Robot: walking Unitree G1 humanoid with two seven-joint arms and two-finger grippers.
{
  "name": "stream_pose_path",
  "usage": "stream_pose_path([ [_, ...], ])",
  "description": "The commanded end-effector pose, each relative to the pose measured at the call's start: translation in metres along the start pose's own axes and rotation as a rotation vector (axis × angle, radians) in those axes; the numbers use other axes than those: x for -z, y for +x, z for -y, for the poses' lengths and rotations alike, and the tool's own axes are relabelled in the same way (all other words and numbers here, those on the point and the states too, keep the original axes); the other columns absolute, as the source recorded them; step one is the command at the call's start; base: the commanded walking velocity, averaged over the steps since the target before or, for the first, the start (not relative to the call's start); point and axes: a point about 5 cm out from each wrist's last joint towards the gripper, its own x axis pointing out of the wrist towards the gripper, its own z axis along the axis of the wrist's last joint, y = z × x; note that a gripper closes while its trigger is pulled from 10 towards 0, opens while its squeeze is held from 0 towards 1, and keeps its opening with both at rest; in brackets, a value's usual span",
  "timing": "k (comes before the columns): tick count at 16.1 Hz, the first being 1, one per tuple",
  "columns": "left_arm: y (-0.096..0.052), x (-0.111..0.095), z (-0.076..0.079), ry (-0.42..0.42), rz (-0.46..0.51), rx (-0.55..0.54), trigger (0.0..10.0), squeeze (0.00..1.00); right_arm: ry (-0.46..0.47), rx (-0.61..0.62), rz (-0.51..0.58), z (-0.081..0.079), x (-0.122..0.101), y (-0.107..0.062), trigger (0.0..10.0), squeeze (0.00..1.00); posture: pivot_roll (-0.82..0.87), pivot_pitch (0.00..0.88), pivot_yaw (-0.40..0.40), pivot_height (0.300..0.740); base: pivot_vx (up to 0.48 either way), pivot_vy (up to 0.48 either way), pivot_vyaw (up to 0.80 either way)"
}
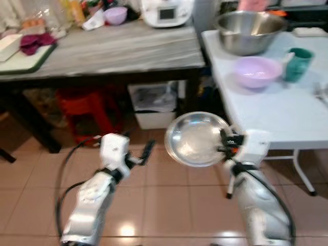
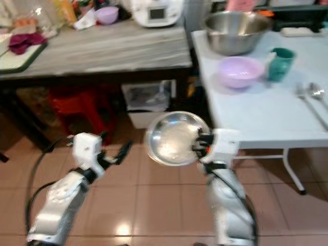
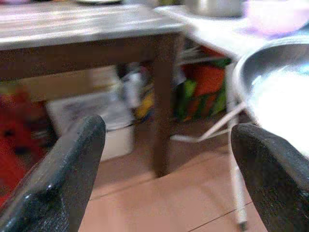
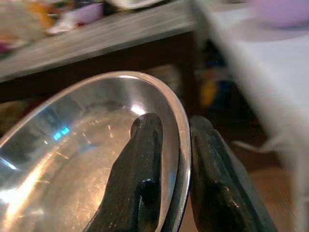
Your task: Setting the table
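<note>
Above tiled floor (image 1: 169,179): right claw (image 1: 224,143) pinching steel plate (image 1: 197,138) rim, plate tilted; left claw (image 1: 146,152) spread, empty.

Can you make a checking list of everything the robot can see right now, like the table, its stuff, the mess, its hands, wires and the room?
Surface: white folding table, partly set.
Job's things: round shiny steel plate held over the floor; lilac plastic bowl, green mug, big steel mixing bowl and metal spoon on the white table.
Clutter: grey wooden side table with white appliance, small purple bowl, dark red cloth.
Grippers: right gripper fingers pinch the plate's rim; left gripper open, holding nothing.
Cables: black cable loops beside left arm.
Surroundings: tiled floor, red stool, white bin.
</note>
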Motion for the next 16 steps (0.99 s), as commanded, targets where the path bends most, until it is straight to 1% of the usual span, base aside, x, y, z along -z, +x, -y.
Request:
stream_pose_path([
  [1,0.002,-0.002,0.003,0.011,0.012,0.005,10.0,0.00,-0.011,0.018,0.024,0.005,-0.005,0.000,10.0,0.00,-0.12,0.093,0.089,0.740,0.000,0.476,0.00],
  [10,0.004,-0.002,0.002,0.017,0.010,-0.019,10.0,0.00,-0.016,0.020,0.036,0.007,-0.007,0.002,10.0,0.00,-0.12,0.090,0.089,0.740,0.000,0.457,0.00],
  [11,0.005,-0.004,0.002,0.011,0.029,-0.019,10.0,0.00,-0.018,0.022,0.039,0.007,-0.008,0.002,10.0,0.00,-0.12,0.091,0.090,0.740,0.000,0.000,0.00],
  [14,0.006,-0.007,-0.002,0.002,0.041,-0.046,10.0,0.00,-0.031,0.024,0.058,0.008,-0.012,0.004,10.0,0.00,-0.12,0.087,0.089,0.740,0.000,0.000,0.00],
  [16,0.007,-0.010,-0.004,-0.020,0.054,-0.055,10.0,0.00,-0.048,0.015,0.073,0.006,-0.015,0.005,10.0,0.00,-0.12,0.076,0.087,0.740,0.000,0.000,0.00],
])
